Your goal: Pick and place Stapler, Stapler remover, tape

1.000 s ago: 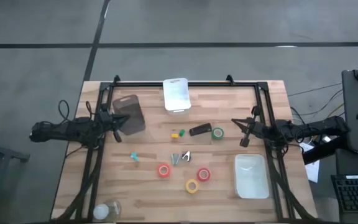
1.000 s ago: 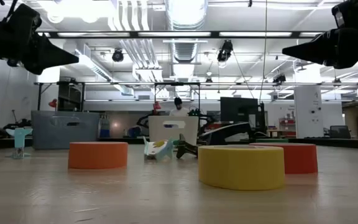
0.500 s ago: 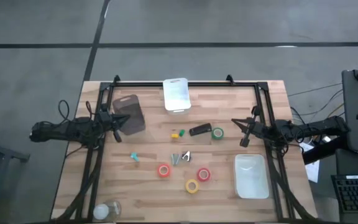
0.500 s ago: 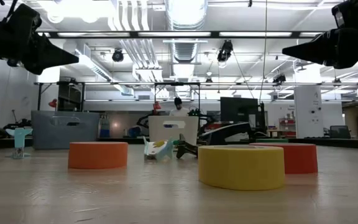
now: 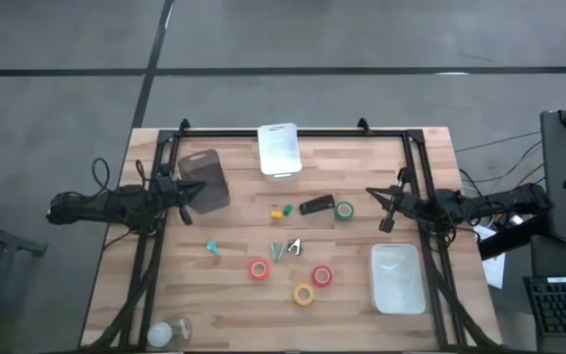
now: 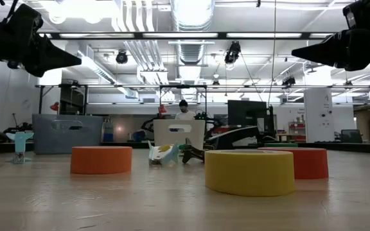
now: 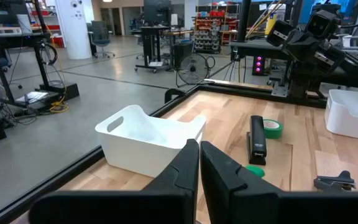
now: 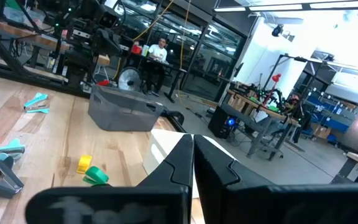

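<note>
Your three bins (image 5: 398, 278) (image 5: 279, 149) (image 5: 204, 181) sat empty. The stapler (image 5: 315, 206) lay mid-surface beside the green tape (image 5: 344, 209). Left pincer (image 5: 197, 189) and right pincer (image 5: 373, 193) hung clenched, grasping nothing.

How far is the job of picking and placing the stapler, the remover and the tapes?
Nothing looks done. The small black oblong stapler, green tape roll, two red rolls and yellow roll lie on the wooden table. Nothing is in hand: the left gripper and right gripper are shut, at the sides. All placing remains.
</note>
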